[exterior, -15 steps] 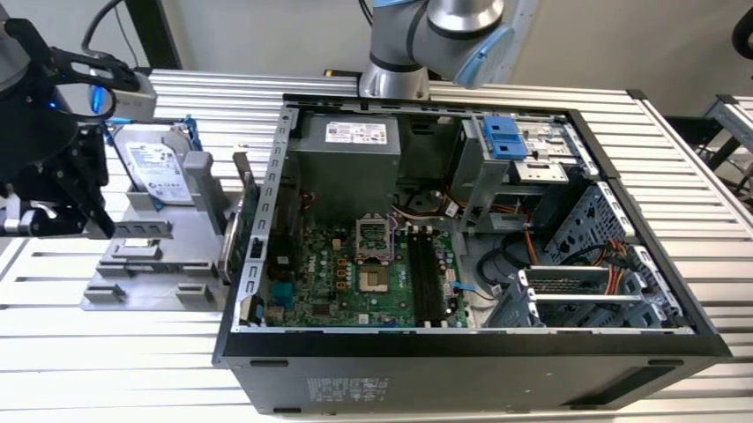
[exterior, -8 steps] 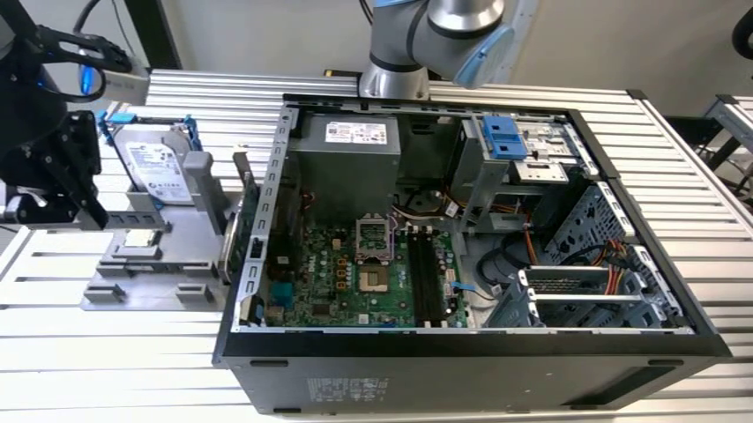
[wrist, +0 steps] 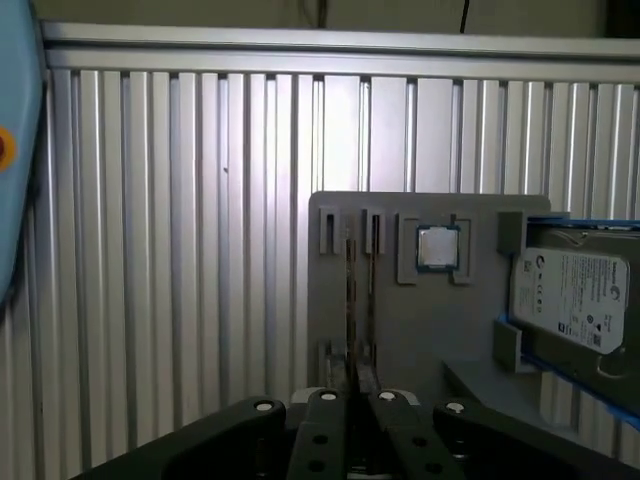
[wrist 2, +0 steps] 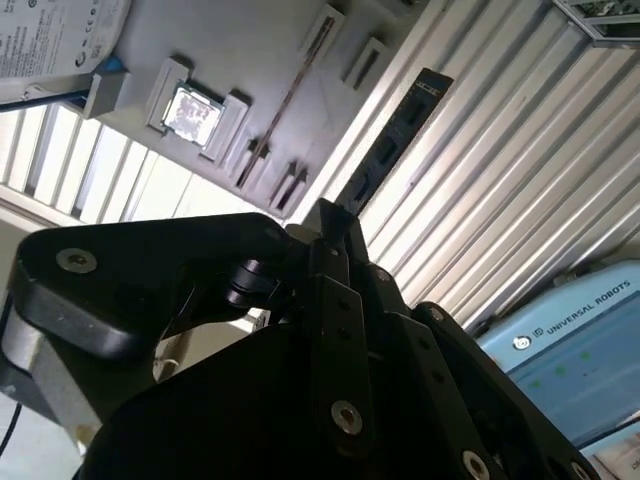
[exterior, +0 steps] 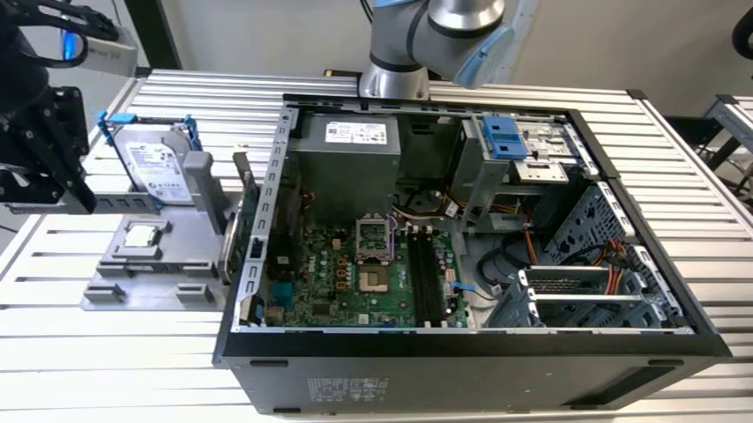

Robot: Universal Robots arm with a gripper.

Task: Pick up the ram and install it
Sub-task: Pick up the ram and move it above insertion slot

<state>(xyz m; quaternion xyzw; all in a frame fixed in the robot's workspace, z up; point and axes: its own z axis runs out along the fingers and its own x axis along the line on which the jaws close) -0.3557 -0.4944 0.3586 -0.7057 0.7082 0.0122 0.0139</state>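
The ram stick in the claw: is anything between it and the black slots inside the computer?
Yes, sideways. The ram, held in the gripper, is at the exterior view's left; the upright hard drive and the case's side wall stand between it and the black slots. From above, the slots lie uncovered.

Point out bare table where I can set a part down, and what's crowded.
Free: the table slats bordering the grey fixture at the exterior view's lower left, and the strip past the case on the exterior view's right. Crowded: the fixture, carrying the hard drive and chip, with the hand gripping the ram nearby; the case interior is packed.
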